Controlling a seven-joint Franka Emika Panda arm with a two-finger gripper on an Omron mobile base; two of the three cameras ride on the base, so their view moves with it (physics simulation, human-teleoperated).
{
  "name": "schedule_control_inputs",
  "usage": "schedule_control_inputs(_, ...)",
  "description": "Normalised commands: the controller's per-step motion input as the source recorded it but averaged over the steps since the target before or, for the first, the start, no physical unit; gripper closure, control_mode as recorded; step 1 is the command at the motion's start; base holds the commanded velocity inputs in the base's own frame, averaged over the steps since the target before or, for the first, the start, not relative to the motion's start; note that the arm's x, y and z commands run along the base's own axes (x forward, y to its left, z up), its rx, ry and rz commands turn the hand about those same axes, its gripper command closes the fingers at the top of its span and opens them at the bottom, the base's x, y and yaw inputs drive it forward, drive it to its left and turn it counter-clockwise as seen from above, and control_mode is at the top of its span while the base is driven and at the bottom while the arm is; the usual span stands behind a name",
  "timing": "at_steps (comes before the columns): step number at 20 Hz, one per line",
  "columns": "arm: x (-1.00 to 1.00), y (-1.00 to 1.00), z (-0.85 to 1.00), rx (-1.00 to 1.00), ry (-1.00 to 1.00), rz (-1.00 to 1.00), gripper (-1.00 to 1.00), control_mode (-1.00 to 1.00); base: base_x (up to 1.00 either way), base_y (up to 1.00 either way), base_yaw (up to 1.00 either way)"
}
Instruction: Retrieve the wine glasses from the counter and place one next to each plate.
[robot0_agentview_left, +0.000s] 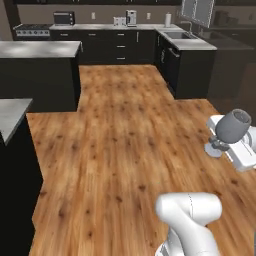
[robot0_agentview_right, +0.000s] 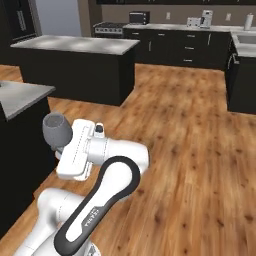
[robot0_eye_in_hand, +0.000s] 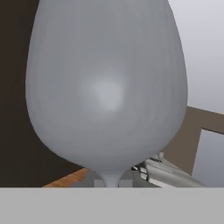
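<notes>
My gripper (robot0_agentview_left: 223, 142) is shut on the thin stem of a grey wine glass (robot0_agentview_left: 232, 124), held up over the wooden floor. In the right base view the glass bowl (robot0_agentview_right: 56, 129) stands just left of the white hand, with the gripper (robot0_agentview_right: 61, 148) below it. The hand view has the rounded bowl (robot0_eye_in_hand: 107, 87) very close, and the stem runs down between the fingers. The second glass and both plates are out of view.
A black island with a grey stone top (robot0_agentview_left: 40, 48) stands ahead left. A nearer grey top (robot0_agentview_right: 20, 92) is close on the left. The back counter with drawers (robot0_agentview_left: 120, 45), a sink counter (robot0_agentview_left: 187, 42) and open wooden floor (robot0_agentview_left: 130, 130) lie ahead.
</notes>
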Motion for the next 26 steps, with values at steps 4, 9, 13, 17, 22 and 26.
schedule_control_inputs(4, 0.00, 0.00, 0.00, 0.00, 0.00, 0.00, 1.00, 1.00, -1.00, 0.85, -0.28)
schedule_control_inputs(9, 0.00, 0.00, 0.00, 0.00, 0.00, 0.00, 1.00, 1.00, -1.00, 1.00, -0.26)
schedule_control_inputs(13, 0.00, 0.00, 0.00, 0.00, 0.00, 0.00, 1.00, 1.00, -1.00, 1.00, -0.21)
schedule_control_inputs(17, 0.00, 0.00, 0.00, 0.00, 0.00, 0.00, 1.00, 1.00, -0.98, 1.00, -0.11)
schedule_control_inputs(22, 0.00, 0.00, 0.00, 0.00, 0.00, 0.00, 1.00, 1.00, -0.57, 1.00, -0.13)
schedule_control_inputs(26, 0.00, 0.00, 0.00, 0.00, 0.00, 0.00, 1.00, 1.00, -0.45, 1.00, -0.12)
